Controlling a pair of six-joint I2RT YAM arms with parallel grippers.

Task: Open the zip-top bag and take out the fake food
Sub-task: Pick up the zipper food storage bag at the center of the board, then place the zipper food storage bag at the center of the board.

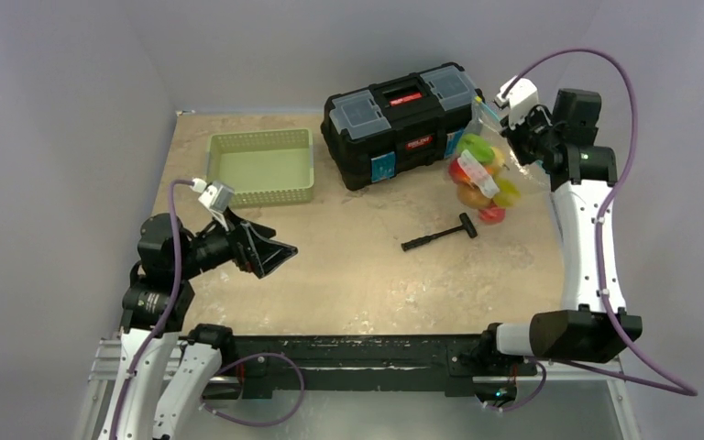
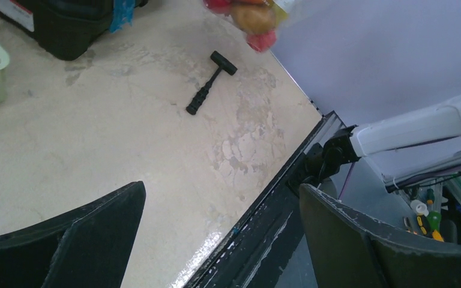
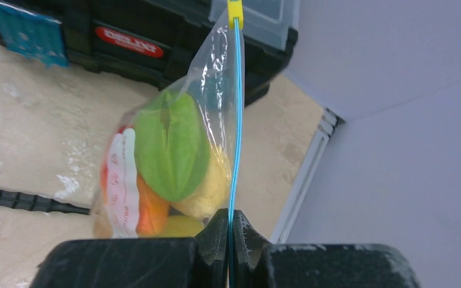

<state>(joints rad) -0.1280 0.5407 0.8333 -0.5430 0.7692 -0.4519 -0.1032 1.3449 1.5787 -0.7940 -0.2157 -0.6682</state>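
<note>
Where the zip-top bag [image 1: 488, 174] is held up at the far right of the surface [image 1: 348, 275], just beside the black toolbox [image 1: 403, 124], it is pinched partway along its teal-blue zip strip [image 3: 236, 120] by the right jaws, which are closed tight on the plastic. A yellow slider [image 3: 235, 13] is seen at 1 end of the strip. The fake food [image 3: 171, 144] is packed inside the bag: 1 large green piece against orange, yellow and red ones, behind a white printed label [image 3: 122, 180]. Whether the bag's bottom touches the surface cannot be told. A black hammer [image 1: 440, 234] lies near the bag, apart from it. The toolbox is shut. A green basket [image 1: 263, 165] stands at the far left. The left jaws are spread wide, gripping nothing, above the near left of the surface.
</note>
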